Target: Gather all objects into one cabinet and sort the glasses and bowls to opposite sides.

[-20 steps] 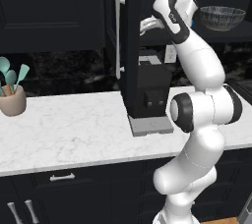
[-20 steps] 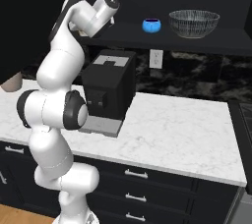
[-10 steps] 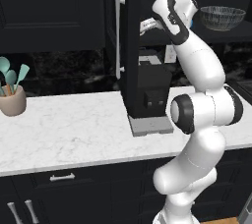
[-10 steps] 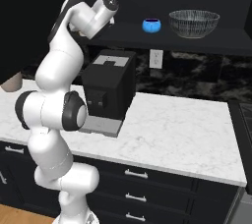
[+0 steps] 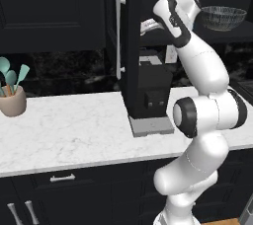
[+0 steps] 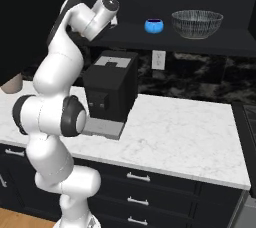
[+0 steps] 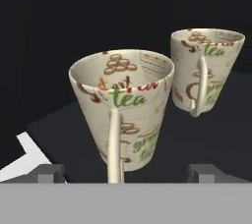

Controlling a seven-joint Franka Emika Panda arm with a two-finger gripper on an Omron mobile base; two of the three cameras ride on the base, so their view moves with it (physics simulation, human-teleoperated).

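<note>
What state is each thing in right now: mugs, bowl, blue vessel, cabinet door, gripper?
Near mug: upright on the shelf, handle toward the camera, not gripped.
Far mug: upright, apart from the near one.
See-through bowl: upright on the shelf, right end.
Blue vessel: upright, left of the bowl.
Cabinet door: swung open.
Gripper: open, fingertips either side of the near mug.

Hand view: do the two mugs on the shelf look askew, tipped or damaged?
Nothing stands out. Both mugs, the nearer and the farther, stand upright on the dark shelf, apart from each other, handles facing the camera. The open gripper has a fingertip on either side of the nearer mug.
</note>
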